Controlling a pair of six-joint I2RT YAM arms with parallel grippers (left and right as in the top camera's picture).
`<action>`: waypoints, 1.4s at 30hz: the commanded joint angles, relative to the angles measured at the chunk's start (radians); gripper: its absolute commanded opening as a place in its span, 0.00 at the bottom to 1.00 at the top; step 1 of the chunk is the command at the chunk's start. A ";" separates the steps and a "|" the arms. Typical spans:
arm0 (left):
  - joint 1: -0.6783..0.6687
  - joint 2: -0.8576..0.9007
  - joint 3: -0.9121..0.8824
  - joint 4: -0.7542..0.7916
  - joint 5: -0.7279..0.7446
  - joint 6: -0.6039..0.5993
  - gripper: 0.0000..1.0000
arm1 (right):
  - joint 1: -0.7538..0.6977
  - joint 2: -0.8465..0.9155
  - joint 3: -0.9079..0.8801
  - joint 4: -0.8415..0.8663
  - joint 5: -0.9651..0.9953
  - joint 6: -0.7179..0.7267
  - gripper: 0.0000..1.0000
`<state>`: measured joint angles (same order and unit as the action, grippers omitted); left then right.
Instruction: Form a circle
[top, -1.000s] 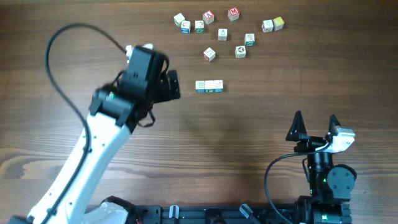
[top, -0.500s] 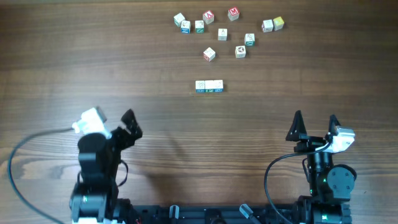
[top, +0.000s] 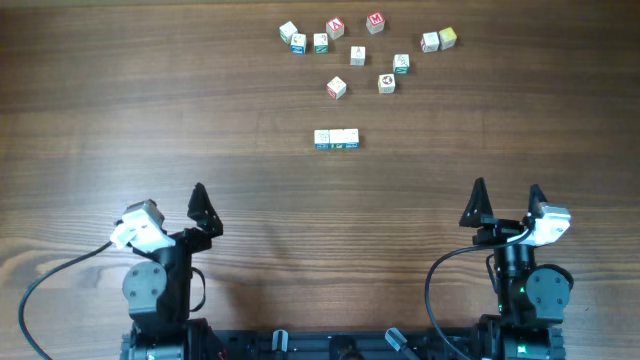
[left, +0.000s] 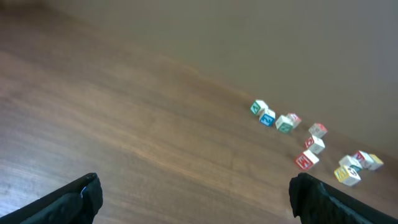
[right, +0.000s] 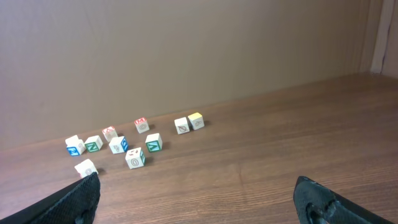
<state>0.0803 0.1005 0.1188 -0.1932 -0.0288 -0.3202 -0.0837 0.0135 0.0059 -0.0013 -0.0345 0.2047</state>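
Left gripper (top: 172, 203) and right gripper (top: 506, 190) both gape fully, holding nothing, at the near edge of the table (top: 330, 220). Wide bare wood separates them from the cubes (top: 357, 55), scattered loose near the far edge, not yet a ring. Overhead shows a touching row of three set nearer; the right wrist view shows a wall (right: 186, 50) behind the table

It looks like a robot lab: a plain wooden surface (top: 100, 120), a bare wall (right: 186, 50), two fixed robot arms (top: 158, 290) with cables (top: 429, 290)
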 joint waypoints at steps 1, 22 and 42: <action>-0.004 -0.062 -0.086 0.068 -0.040 0.056 1.00 | 0.002 -0.009 -0.001 0.002 -0.016 0.008 1.00; -0.035 -0.098 -0.113 0.118 -0.005 0.261 1.00 | 0.002 -0.009 -0.001 0.002 -0.016 0.008 1.00; -0.035 -0.096 -0.113 0.122 -0.006 0.261 1.00 | 0.002 -0.009 -0.001 0.002 -0.016 0.008 1.00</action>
<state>0.0475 0.0181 0.0120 -0.0715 -0.0502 -0.0826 -0.0837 0.0135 0.0059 -0.0010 -0.0345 0.2047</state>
